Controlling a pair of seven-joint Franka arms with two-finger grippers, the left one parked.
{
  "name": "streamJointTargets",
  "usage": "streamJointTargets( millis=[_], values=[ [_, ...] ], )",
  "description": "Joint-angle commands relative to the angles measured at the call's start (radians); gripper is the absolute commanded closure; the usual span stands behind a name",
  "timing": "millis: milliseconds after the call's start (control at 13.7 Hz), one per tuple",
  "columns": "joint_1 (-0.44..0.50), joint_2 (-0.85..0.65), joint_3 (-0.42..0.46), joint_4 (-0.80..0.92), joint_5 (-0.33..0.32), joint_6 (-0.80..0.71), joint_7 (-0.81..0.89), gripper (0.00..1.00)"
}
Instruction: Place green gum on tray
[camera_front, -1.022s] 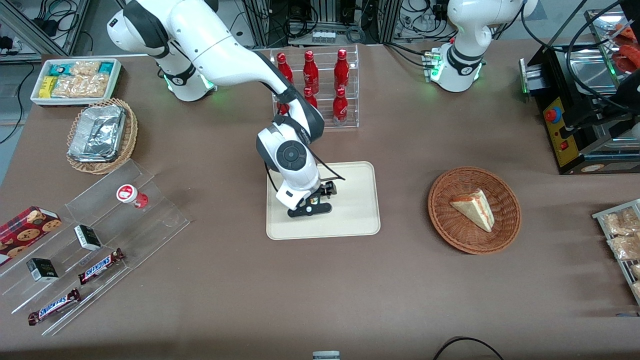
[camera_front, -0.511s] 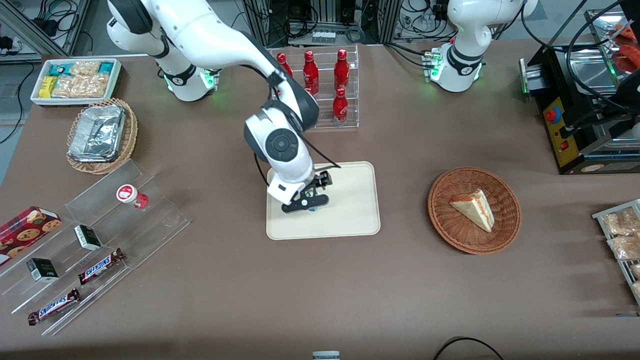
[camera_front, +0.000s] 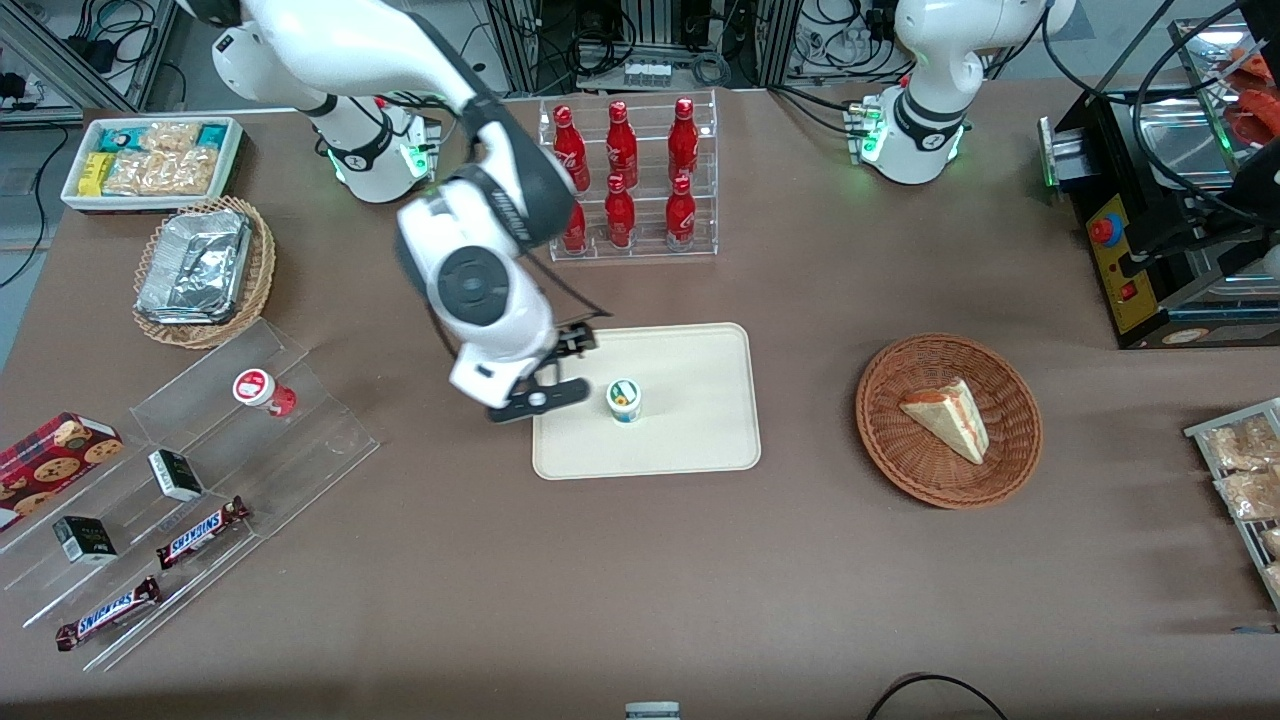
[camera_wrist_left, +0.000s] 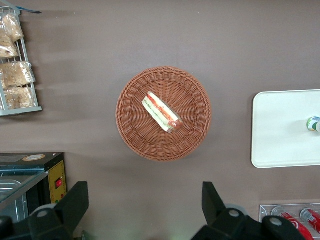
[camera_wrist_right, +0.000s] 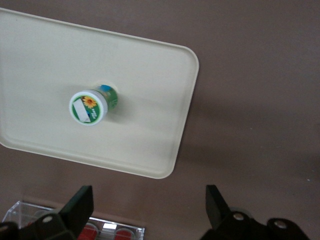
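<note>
Green gum (camera_front: 625, 400) upright on tray (camera_front: 700, 440), lid up; tool (camera_front: 545, 375) released, beside.

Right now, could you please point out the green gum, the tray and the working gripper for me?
green gum (camera_front: 625, 395), front view, on its white lid.
tray (camera_front: 700, 440), front view, on its bare floor nearer the camera.
gripper (camera_front: 560, 368), front view, open, midway between its fingertips, above the tray's edge.

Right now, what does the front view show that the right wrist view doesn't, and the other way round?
Only the front view shows the hand raised above the tray's edge toward the working arm's end, the sandwich basket and the red gum bottle. Only the right wrist view shows the sunflower mark on the lid. Both show the green gum standing upright on the tray, free of the open hand.
</note>
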Motion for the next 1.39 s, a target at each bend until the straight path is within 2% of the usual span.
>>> streamJointTargets(
  millis=[0, 219, 365, 803, 949, 1168, 1314],
  values=[
    [-0.07, -0.038, 0.005, -0.006, -0.015, -0.064, -0.064, 0.0],
    [-0.157, -0.079, 0.003, -0.013, -0.036, -0.084, -0.08, 0.0],
    [-0.217, -0.111, 0.005, -0.032, -0.099, -0.09, -0.09, 0.0],
    [-0.468, -0.262, 0.025, -0.167, -0.104, -0.079, -0.161, 0.0],
    [-0.569, -0.323, 0.077, -0.218, -0.109, -0.079, -0.227, 0.0],
    [-0.643, -0.381, 0.089, -0.249, -0.113, -0.102, -0.3, 0.0],
    [-0.665, -0.414, 0.104, -0.249, -0.164, -0.134, -0.313, 0.0]
  ],
)
